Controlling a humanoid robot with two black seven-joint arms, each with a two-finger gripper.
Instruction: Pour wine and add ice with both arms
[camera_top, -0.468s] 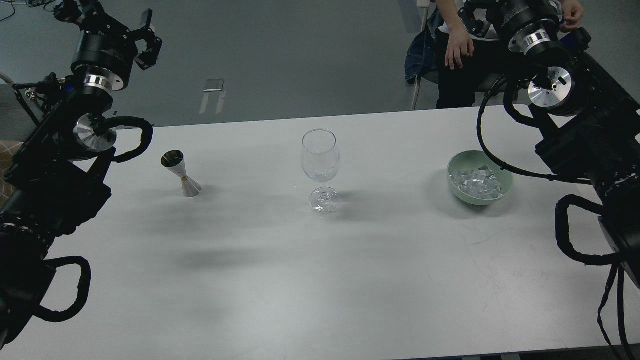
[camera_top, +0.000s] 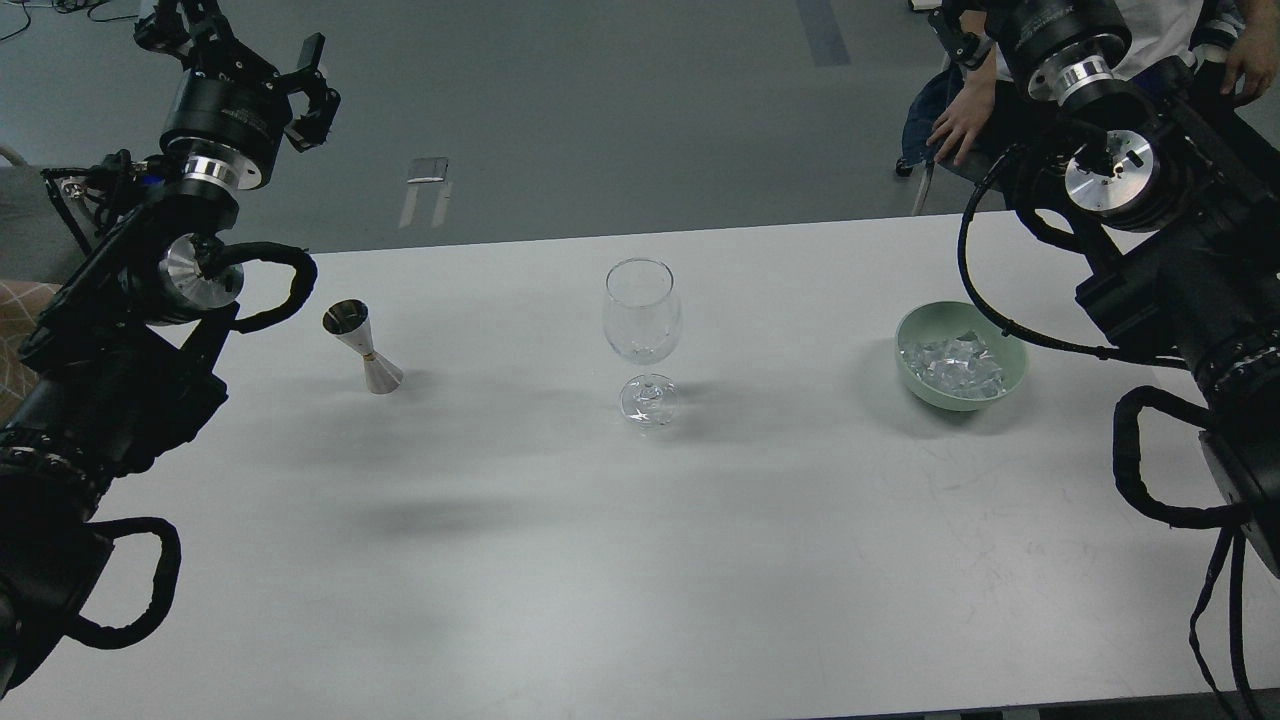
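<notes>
Glass (camera_top: 642, 325): clear, stemmed, central. Steel hourglass jigger (camera_top: 362, 345) at 9; glassy ice (camera_top: 952, 364) at 3. Left gripper (camera_top: 262, 62) spread; right gripper fully open.

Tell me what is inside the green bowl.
The green bowl holds a pile of clear ice chunks filling its middle. The bowl's bottom is covered by them, so whether any meltwater lies underneath cannot be seen.

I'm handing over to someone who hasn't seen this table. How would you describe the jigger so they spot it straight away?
Start at the white table and find the clear wine glass standing near its middle. Look to the glass's left, toward the left arm's side: the jigger stands there alone. It is the only metal item, a small silver hourglass-shaped cup, unlike the green bowl of ice on the right.
</notes>
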